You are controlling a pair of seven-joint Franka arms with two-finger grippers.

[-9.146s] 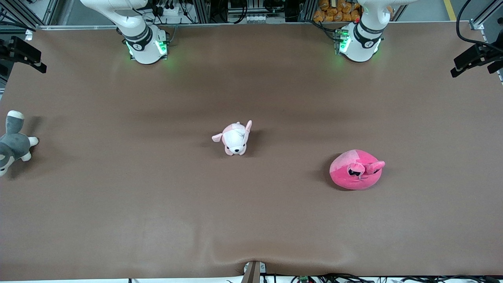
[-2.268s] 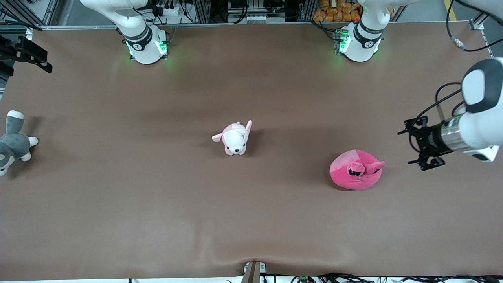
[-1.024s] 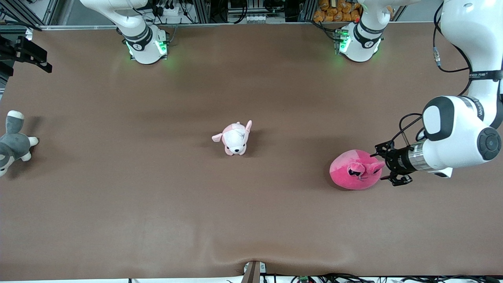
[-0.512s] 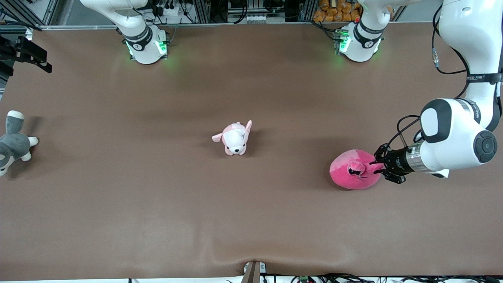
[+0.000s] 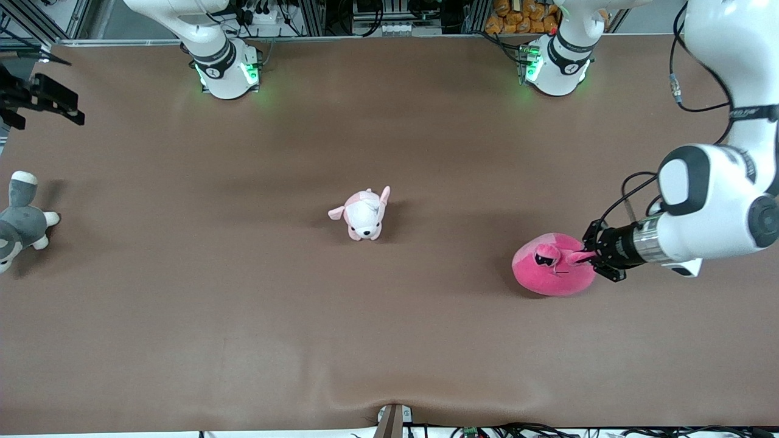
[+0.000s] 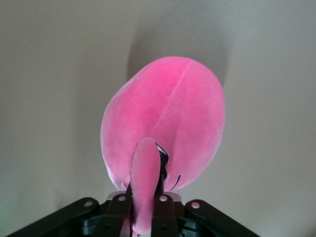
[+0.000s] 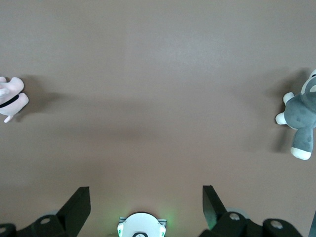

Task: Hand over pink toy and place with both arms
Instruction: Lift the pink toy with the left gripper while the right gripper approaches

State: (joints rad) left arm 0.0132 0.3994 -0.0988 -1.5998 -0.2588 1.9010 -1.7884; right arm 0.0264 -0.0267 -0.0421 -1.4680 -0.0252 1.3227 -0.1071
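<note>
The hot-pink toy (image 5: 552, 266) lies on the brown table (image 5: 389, 328) toward the left arm's end. My left gripper (image 5: 589, 255) comes at it from above and is shut on one of its ear nubs (image 6: 144, 177). The left wrist view shows the toy's round body (image 6: 168, 118) just ahead of the jaws, with the nub pinched between the fingers (image 6: 160, 200). My right gripper (image 5: 45, 100) waits high over the right arm's end of the table. It is open and empty in the right wrist view (image 7: 145, 190).
A pale pink-and-white puppy plush (image 5: 364, 214) stands mid-table; it also shows in the right wrist view (image 7: 11, 98). A grey-and-white plush (image 5: 18, 225) lies at the right arm's end of the table and shows in the right wrist view (image 7: 301, 116).
My left arm swung in from the table's end and shut its fingers on the toy's ear nub. The toy has turned and shifted slightly. The right gripper shifted a little.
</note>
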